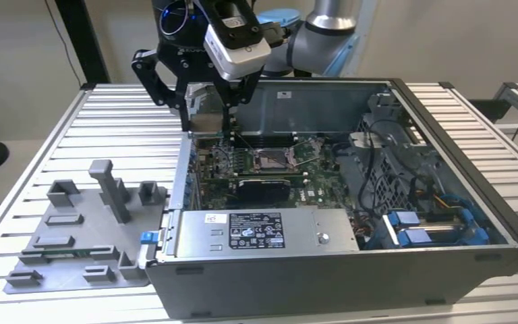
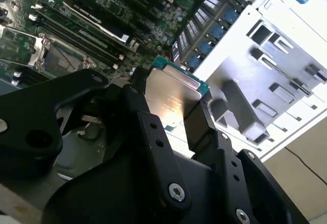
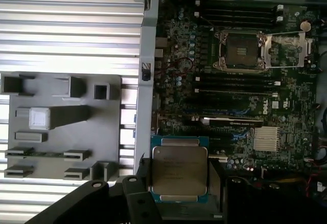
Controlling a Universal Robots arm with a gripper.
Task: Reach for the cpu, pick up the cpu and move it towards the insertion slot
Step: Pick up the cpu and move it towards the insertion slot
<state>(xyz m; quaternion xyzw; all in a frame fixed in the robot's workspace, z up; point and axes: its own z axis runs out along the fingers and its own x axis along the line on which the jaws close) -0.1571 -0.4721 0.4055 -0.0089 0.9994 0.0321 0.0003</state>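
**A:** Where is the cpu right now?

**B:** Clamped in the robot's hand (image 3: 179,203). In the first wrist view the cpu (image 3: 179,175) sits between the black fingers (image 3: 140,175), pale metal lid facing the camera, green edge showing around it. The fingers press on two opposite edges.

**A:** And the insertion slot?

**B:** The insertion slot (image 3: 241,51) lies well apart from the hand, out ahead of the fingertips on the green motherboard (image 3: 204,101), its silver frame swung open beside a dark centre. In the exterior view the hand (image 1: 207,111) hangs above the open computer case (image 1: 349,263), near the case's wall, not yet over the insertion slot (image 1: 271,159).

**A:** How will the chip handle?

**B:** Judging by looks: light, thin, rigid. The smooth lid could slip, so the edge hold seems right. Its underside probably carries delicate contacts, though that face is hidden.

**A:** Anything beside the hand?

**B:** The grey fixture plate (image 3: 64,127) rests on the slatted table (image 3: 66,24), outside the case.
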